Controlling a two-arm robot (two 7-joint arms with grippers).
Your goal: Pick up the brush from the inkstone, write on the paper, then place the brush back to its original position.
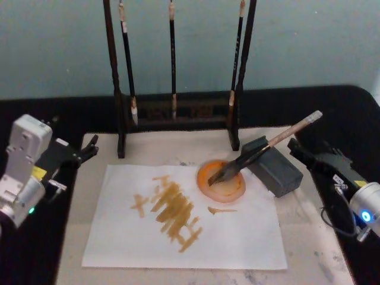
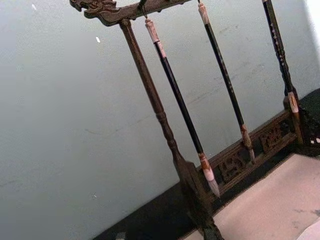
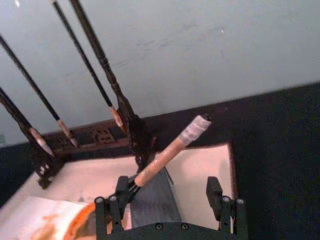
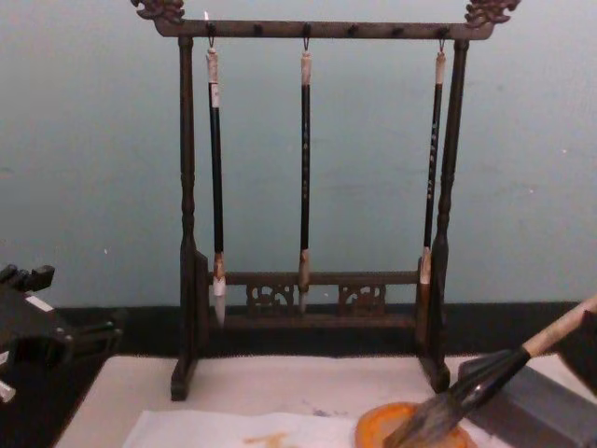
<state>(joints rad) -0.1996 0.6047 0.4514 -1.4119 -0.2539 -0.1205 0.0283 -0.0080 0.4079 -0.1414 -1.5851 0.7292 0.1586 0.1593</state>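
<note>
We've got the brush (image 1: 261, 148) leaning on the inkstone (image 1: 276, 169), soft bristles in the orange dish (image 1: 221, 181), our right pincer (image 3: 167, 187) gaping wide beside a handle we judge light and stiff, best taken mid-shaft, left pincer (image 1: 89, 148) parked far left.

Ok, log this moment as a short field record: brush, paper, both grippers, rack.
brush: leaning on the grey block, bristles down in the orange dish, handle end raised toward the robot's right
paper: flat on the beige mat, yellow-orange strokes across its middle
right gripper: open, near the brush's handle, not gripping it
left gripper: off the mat's left edge, idle
rack: behind the mat, three thin brushes hanging
</note>
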